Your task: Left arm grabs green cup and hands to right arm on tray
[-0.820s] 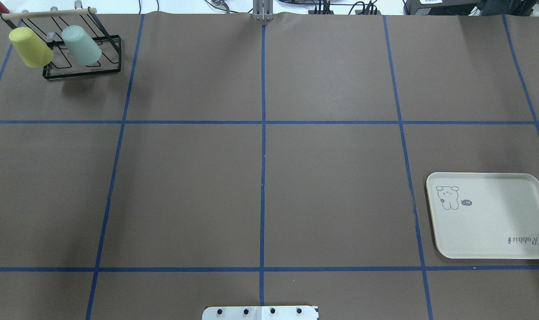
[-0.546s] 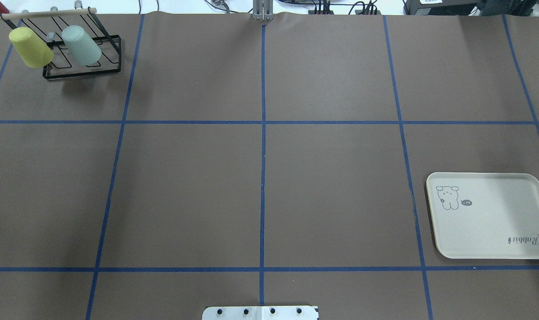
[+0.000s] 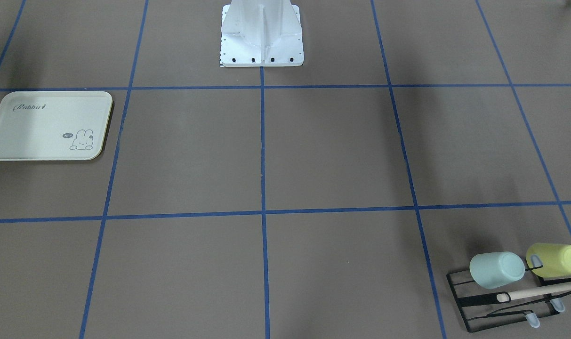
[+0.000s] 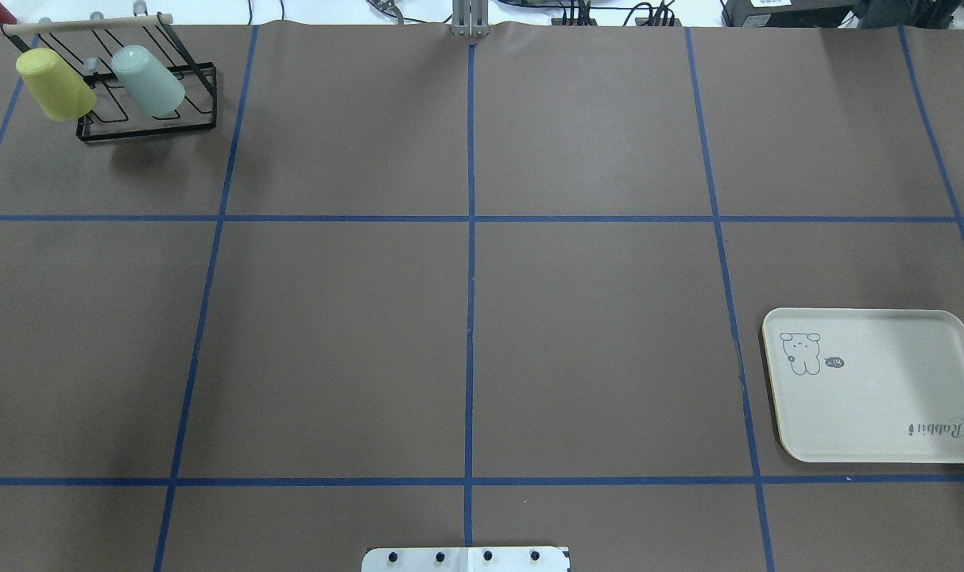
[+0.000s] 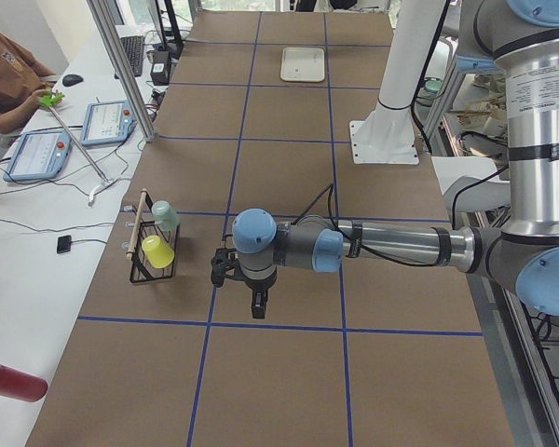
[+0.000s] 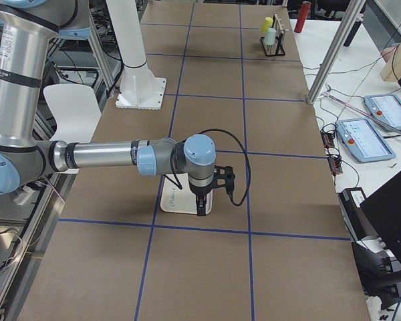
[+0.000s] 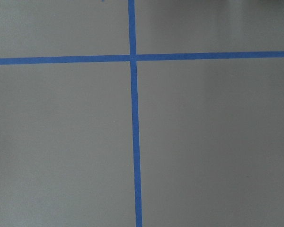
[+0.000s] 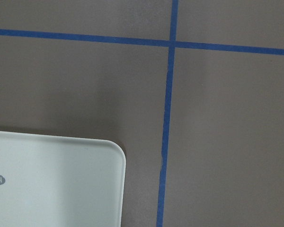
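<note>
The green cup (image 4: 148,81) hangs tilted on a black wire rack (image 4: 144,131) at the table's far left corner, beside a yellow cup (image 4: 55,84); it also shows in the front-facing view (image 3: 496,270). The cream tray (image 4: 879,385) lies at the right edge, with nothing on it. My left gripper (image 5: 258,305) points down over bare table, a short way from the rack toward the robot. My right gripper (image 6: 200,208) points down over the tray's corner (image 8: 52,184). Both grippers show only in the side views, and both are wide open.
The robot's white pedestal (image 3: 261,33) stands at the middle of the near table edge. A red bottle (image 5: 9,382) lies on the white bench beyond the rack. Tablets (image 5: 112,121) and an operator (image 5: 9,79) are on the far side.
</note>
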{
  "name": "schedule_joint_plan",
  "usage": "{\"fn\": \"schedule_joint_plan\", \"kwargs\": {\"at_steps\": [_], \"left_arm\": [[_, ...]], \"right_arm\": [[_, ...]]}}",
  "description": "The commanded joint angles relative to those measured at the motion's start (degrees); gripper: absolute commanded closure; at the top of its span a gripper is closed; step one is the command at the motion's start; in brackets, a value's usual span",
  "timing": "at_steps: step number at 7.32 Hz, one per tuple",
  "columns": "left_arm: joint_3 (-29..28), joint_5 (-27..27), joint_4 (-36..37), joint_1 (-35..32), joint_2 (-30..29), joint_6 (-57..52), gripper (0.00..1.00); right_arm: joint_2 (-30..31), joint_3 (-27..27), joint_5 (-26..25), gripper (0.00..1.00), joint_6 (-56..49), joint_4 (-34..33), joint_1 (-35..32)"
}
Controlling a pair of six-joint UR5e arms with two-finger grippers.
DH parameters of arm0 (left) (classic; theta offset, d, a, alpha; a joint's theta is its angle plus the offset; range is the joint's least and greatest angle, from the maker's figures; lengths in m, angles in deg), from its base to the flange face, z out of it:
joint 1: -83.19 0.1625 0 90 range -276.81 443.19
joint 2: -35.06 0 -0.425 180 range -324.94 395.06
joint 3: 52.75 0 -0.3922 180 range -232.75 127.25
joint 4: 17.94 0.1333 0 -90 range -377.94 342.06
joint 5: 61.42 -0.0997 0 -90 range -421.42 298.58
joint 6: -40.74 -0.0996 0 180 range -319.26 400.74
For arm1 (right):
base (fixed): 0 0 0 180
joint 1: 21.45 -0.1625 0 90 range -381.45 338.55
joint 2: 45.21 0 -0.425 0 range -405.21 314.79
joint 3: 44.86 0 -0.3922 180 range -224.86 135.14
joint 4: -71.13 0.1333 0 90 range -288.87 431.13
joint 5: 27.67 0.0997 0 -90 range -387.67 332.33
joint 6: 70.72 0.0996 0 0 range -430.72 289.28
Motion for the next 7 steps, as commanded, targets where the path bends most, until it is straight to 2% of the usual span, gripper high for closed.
{"fn": "schedule_joint_plan", "kwargs": {"at_steps": [1,4,7], "left_arm": [[0.2,0.4,-0.2,0.0,0.4,0.4,0.0],[1.7,1.1,-0.5,0.3,-0.6,3.2,0.0],[1.6,4.0,0.3,0.5,-4.7,3.4,0.0]], "right_arm": [[0.0,-0.2,0.3,0.0,0.1,0.0,0.0],[-0.1,-0.4,1.6,0.0,0.0,0.1,0.0],[-0.3,-0.4,1.6,0.0,0.6,0.1,0.0]]}}
